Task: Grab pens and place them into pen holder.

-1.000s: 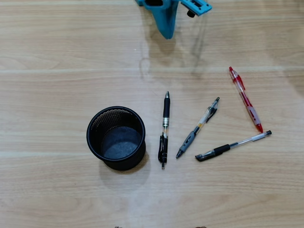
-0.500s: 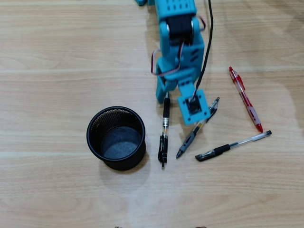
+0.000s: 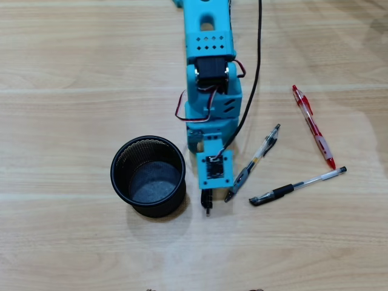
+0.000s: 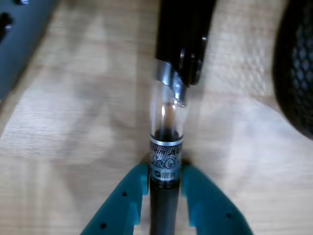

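Black pen (image 4: 165, 147) lies on the tabletop (image 3: 60, 242), centre frame, right of the holder (image 3: 148, 176). The pincer (image 4: 165, 186) pinches its barrel toward one end, so it may tip or slip when lifted.

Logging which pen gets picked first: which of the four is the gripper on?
The black pen beside the pen holder: the gripper straddles its barrel, while the other three lie untouched to its right in the overhead view.

The tool (image 4: 165, 188) pinches the black pen (image 4: 168, 142) beside the mesh pen holder (image 4: 297, 68).
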`<action>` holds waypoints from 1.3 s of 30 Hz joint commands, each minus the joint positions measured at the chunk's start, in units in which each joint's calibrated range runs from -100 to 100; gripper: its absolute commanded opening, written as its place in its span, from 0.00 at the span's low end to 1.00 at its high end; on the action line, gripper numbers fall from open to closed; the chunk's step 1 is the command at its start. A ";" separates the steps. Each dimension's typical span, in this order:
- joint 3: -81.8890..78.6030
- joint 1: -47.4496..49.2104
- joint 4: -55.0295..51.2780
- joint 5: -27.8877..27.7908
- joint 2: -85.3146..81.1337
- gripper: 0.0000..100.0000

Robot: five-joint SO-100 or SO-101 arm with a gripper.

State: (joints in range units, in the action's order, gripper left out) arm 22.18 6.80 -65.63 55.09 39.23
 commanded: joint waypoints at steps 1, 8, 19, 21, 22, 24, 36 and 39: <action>-0.49 -0.26 -3.00 2.36 -0.01 0.01; 0.14 0.30 -7.29 1.58 -12.69 0.02; -5.84 -3.89 36.63 -6.42 -42.19 0.02; -13.35 -6.63 49.35 -6.68 -42.53 0.02; -18.24 -7.68 55.02 -6.63 -42.61 0.02; -26.48 -8.57 60.18 -6.11 -42.44 0.02; -28.11 -11.07 59.23 -5.37 -33.14 0.02; -29.01 -11.80 59.14 -5.37 -33.06 0.02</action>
State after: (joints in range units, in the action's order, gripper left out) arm -8.90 -3.76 -7.67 49.35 6.73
